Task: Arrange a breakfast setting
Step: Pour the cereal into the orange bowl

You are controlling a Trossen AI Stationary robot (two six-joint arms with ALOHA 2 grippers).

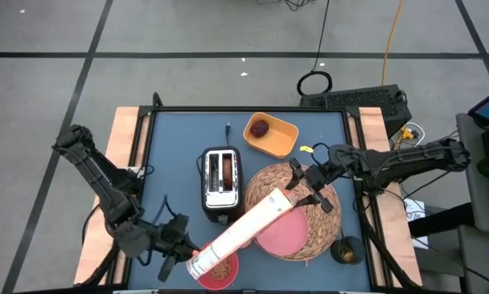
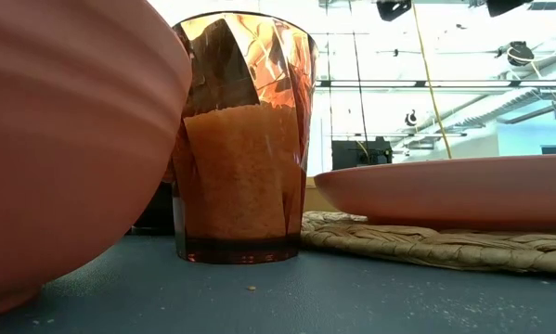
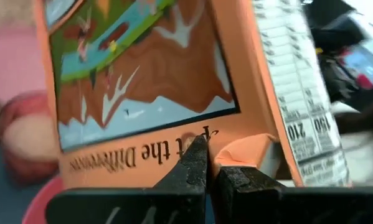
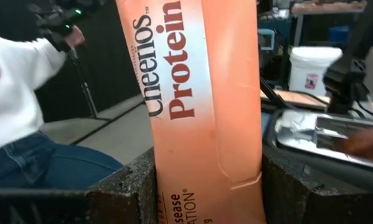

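An orange cereal box hangs slanted over the table, its open end low above a pink bowl that has brown cereal in it. My left gripper is shut on a flap at that low end. My right gripper is part open around the box's raised end. Under the box, a pink plate lies on a round woven placemat. A small dark-red fruit sits in a yellow dish at the far side. In the low view the bowl and the plate fill the sides. My left gripper pinches a folded-out orange flap at the box's open end between its two fingertips. It comes from the table's left near corner. My right gripper has the box's closed end between its two fingers, one on each broad face. It reaches level from the table's right. The box is clear of the table, open end tilted down.
A toaster with something brown in a slot stands left of the placemat. An amber cup of orange drink stands between bowl and plate, near the front right. A person in a white sleeve shows beyond the table.
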